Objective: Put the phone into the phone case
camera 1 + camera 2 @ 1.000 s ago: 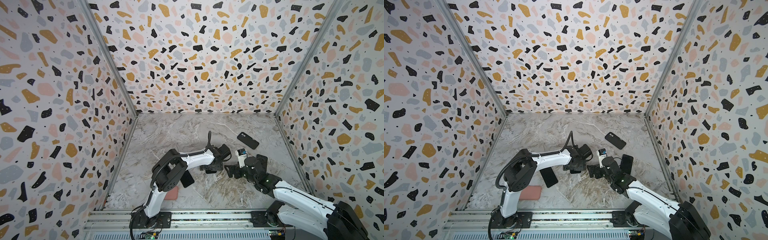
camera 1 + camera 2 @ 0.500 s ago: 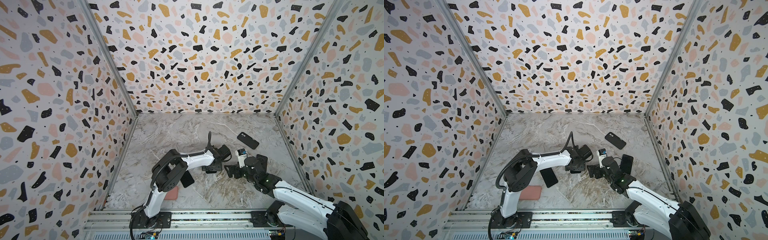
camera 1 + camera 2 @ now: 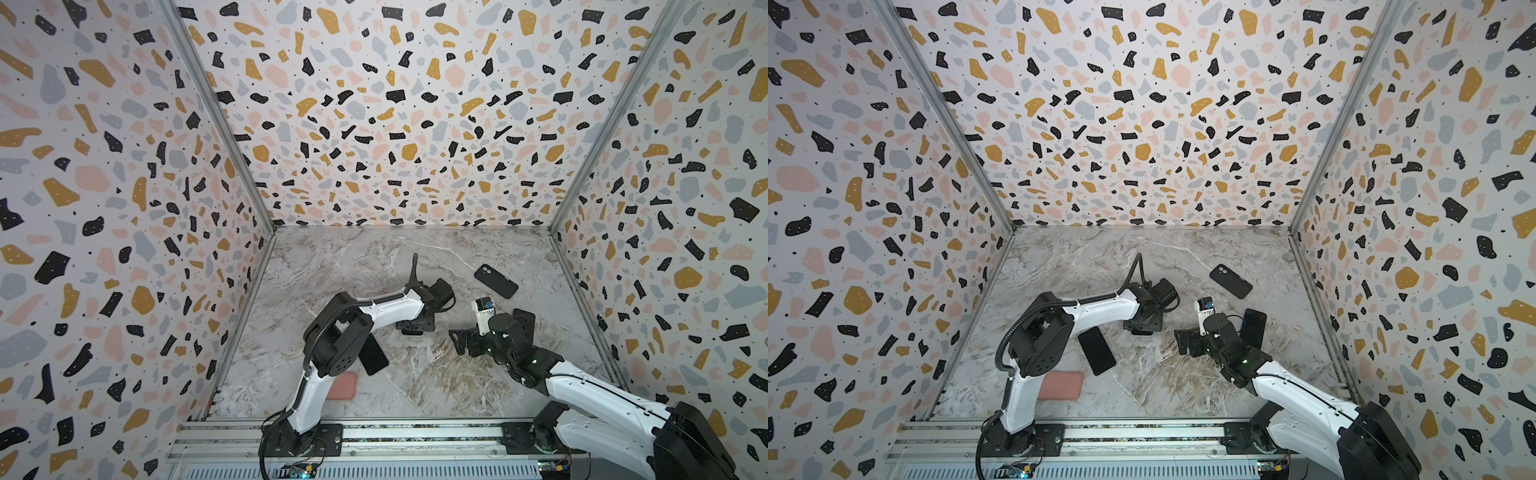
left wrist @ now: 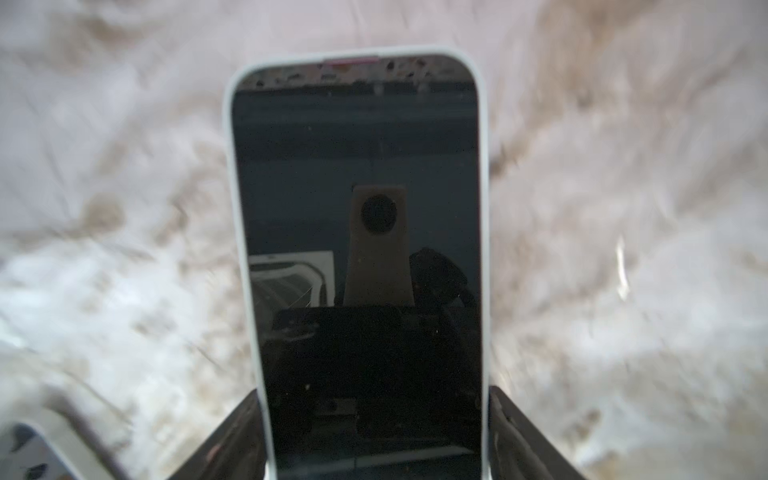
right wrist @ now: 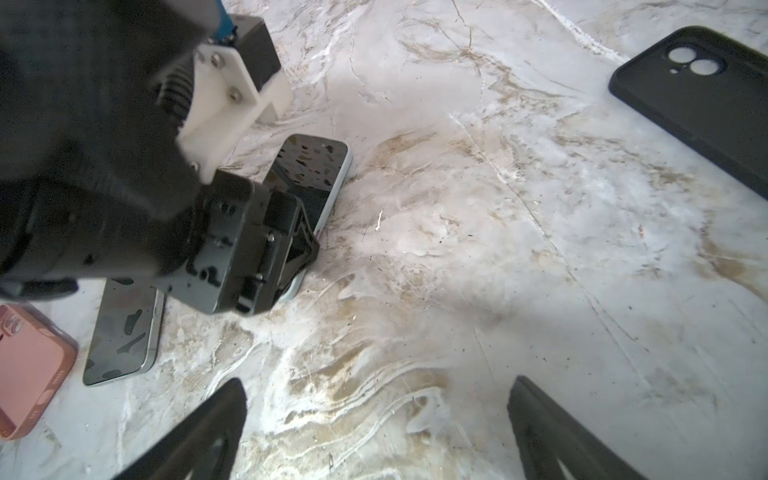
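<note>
Terrazzo walls (image 3: 395, 124) close the marble desk (image 3: 353, 257) on the left, far and right sides; along the near edge runs the metal rail (image 3: 415, 434) that carries both arms. Open room is mostly in the far left part of the desk and in the near middle, between the two arms.

The phone (image 4: 357, 208) lies near the centre of the desk, screen up — a dark glossy glass with a pale, rounded frame. The left jaws stand low over one end of it and press against its two long edges, as wide apart as the phone itself. Its free end touches the marble. The right jaws hover just right of it, spread wide, with only bare marble between them and nothing held.

The black case (image 3: 496, 281) lies far right, well apart from the phone, its camera holes showing. A second phone (image 3: 1096, 350) lies beside the elbow of the left arm (image 3: 1100, 307), and the pink case (image 3: 1061, 385) lies just nearer than it. A dark flat slab (image 3: 1253, 328) — phone or case, I cannot tell — lies just beyond the right arm (image 3: 1300, 395), partly hidden.
</note>
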### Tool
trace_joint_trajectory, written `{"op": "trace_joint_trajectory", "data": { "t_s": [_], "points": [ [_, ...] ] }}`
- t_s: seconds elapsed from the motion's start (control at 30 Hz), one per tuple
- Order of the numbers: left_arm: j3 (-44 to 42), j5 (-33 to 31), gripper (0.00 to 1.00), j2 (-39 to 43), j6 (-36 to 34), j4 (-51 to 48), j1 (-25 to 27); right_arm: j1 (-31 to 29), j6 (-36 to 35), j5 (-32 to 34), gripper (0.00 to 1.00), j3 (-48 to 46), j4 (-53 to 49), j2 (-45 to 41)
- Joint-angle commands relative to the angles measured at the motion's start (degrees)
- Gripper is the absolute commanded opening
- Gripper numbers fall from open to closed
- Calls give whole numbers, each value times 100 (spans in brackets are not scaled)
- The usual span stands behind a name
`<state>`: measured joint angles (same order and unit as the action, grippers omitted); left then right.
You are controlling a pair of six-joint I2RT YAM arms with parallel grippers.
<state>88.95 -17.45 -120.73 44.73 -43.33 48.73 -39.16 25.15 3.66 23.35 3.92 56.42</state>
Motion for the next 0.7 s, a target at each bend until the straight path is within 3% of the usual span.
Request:
{"op": "trace_joint_trajectory", "data": {
  "t_s": [0.0,0.23,0.5,0.67],
  "points": [
    [601,-440,68,-173,-551,-276,-180,9,155,110,99,-83,44,-104],
    [2020,-195,67,-814,-1124,-526,-624,56,320,-7,99,-99,25,-249],
    [3856,446,65,-2019,-1581,-957,-1051,172,258,-563,99,169,19,411],
    [4246,524,65,-2315,-1641,-826,-1226,196,310,-663,99,121,113,405]
  ]
}}
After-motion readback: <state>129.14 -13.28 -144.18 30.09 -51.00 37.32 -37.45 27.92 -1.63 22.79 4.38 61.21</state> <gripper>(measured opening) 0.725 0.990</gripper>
